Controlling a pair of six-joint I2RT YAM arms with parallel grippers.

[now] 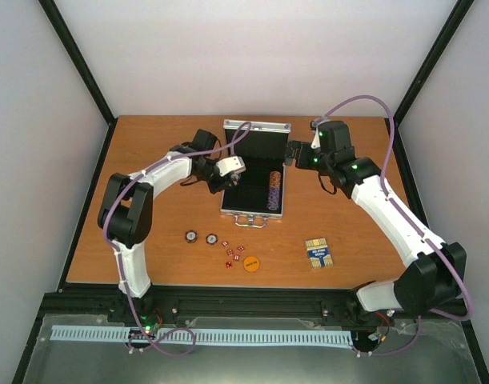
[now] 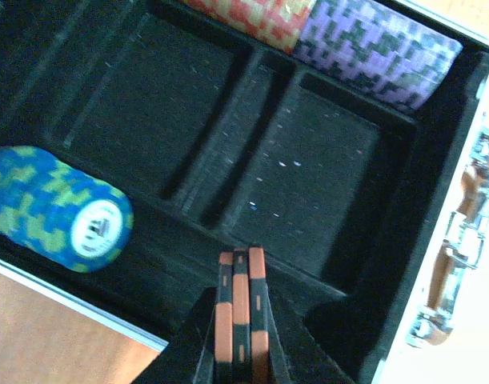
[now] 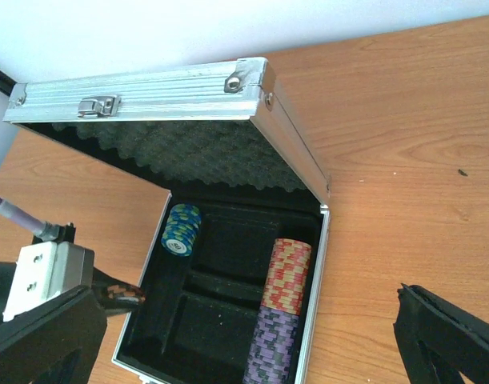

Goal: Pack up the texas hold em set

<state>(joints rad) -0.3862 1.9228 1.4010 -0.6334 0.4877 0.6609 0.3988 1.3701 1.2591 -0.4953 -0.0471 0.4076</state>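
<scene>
Silver case [image 1: 257, 127], lid raised, mid-bench; all positions below are given from it. Inside: blue-green chip stack [image 3: 182, 230] in the left channel, hinge end; red-yellow stack [image 3: 286, 276] and purple stack [image 3: 270, 349] end to end in the right channel; the middle compartments show only black lining. Left claw [image 2: 241, 360]: closed on three orange-black chips [image 2: 241, 308], held on edge just above the left channel's front end, not yet let go. Right claw [image 1: 294, 152]: jaws wide apart, holding nothing, hovering just beside the case's right wall. Outside, on the bench [image 1: 172, 264] in front of the case: two loose chips [image 1: 202, 237] front-left, red dice [image 1: 234, 254] and orange disc [image 1: 251, 262] straight ahead, card deck [image 1: 318, 253] front-right. Judgement: packing is partly done. Left to do: the held three, loose chips, dice, disc, deck, then the lid.
</scene>
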